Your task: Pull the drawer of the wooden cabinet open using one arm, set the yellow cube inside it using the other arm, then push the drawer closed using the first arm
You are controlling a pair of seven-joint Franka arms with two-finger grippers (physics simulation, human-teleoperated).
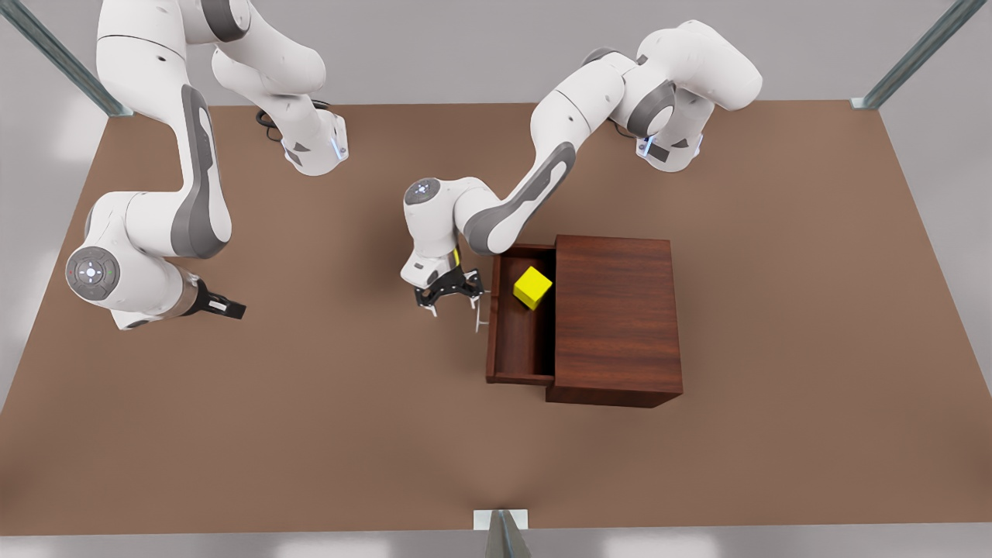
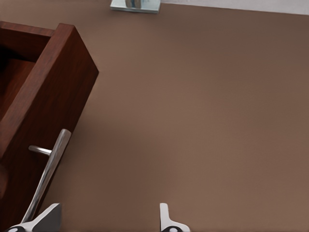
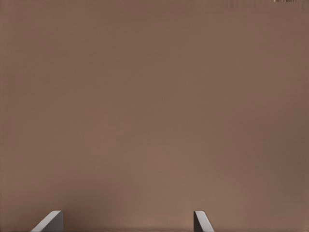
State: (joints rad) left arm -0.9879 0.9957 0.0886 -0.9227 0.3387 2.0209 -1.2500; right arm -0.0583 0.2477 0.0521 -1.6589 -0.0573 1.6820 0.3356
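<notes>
With the drawer (image 1: 521,325) pulled out of the wooden cabinet (image 1: 616,314) and the yellow cube (image 1: 533,287) inside, only closing remains. My left end effector (image 1: 452,297) sits released beside the handle (image 2: 47,176); my right end effector (image 1: 221,306) waits released over the surface (image 1: 310,434).

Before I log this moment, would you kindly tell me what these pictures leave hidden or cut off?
- Drawer: in the front view its back end lies under the wooden cabinet.
- Yellow cube: whether it rests flat or leans on the cabinet edge is unclear.
- Handle: in the left wrist view its lower end is cut off beside the open left gripper.
- Right gripper: only its open jaw tips show above the bare table.
</notes>
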